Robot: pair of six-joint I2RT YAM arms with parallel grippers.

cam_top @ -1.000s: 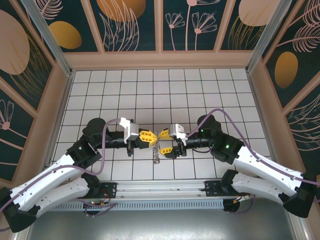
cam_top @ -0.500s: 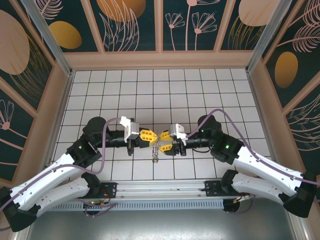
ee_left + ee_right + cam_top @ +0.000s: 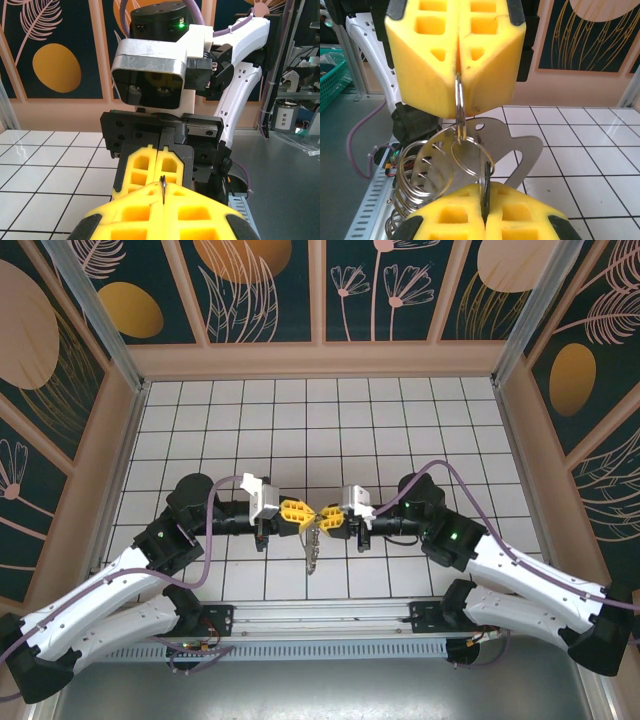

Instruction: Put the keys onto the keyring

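At centre, left claw (image 3: 305,512) pinches one keyring (image 3: 459,107), right claw (image 3: 321,516) one dark ring (image 3: 485,192).

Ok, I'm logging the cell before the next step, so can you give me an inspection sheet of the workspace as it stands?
Surface: white tiled floor with dark grout lines.
Job's things: keyring, a silvery ring, linked to further rings; a flat pale metal key and a wire coil hang with them.
Clutter: nothing seen on the tiles.
Grippers: left gripper shut on the keyring's edge; right gripper shut on a thin dark metal edge among the rings; the fingertips face each other, close together.
Cables: purple cable looped along each arm.
Surroundings: wood-framed walls with dark leaf-pattern panels; metal rail at the near edge.
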